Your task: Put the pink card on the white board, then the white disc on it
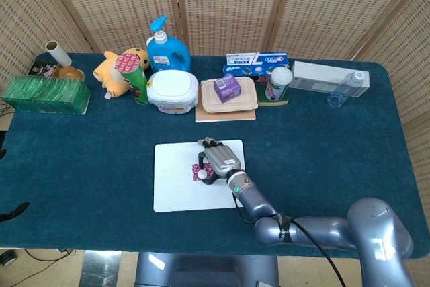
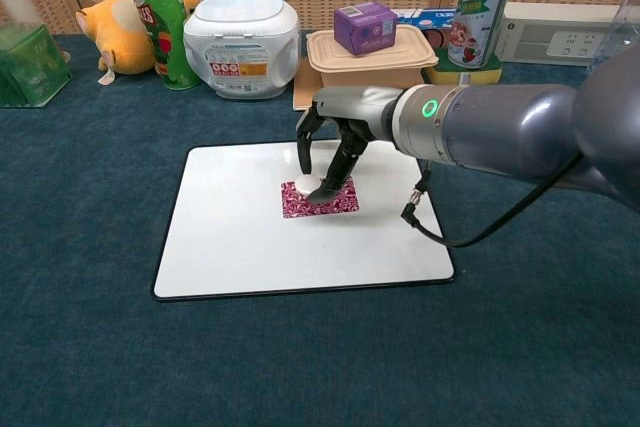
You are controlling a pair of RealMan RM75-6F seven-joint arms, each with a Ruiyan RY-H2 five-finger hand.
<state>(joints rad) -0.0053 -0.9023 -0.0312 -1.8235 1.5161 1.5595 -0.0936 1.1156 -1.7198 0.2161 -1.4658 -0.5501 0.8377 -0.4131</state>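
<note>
The white board [image 1: 173, 189] [image 2: 230, 247] lies flat in the middle of the blue table. On it lies the pink patterned card [image 2: 335, 202], which in the head view [image 1: 196, 169] is mostly hidden by my right hand. My right hand [image 1: 216, 160] [image 2: 340, 137] reaches down over the card's left end. It pinches the small white disc [image 1: 201, 175] [image 2: 306, 187] between thumb and fingertip. The disc sits at or just above the card's left edge; I cannot tell whether it touches. My left hand shows at the left edge of the head view.
Along the back stand a green box [image 1: 46, 94], a plush toy [image 1: 115, 68], a green can [image 1: 136, 75], a blue bottle [image 1: 166, 48], a white tub [image 1: 173, 89], a tan lunch box with a purple carton [image 1: 227, 89], a jar [image 1: 277, 83] and a clear bottle [image 1: 344, 89].
</note>
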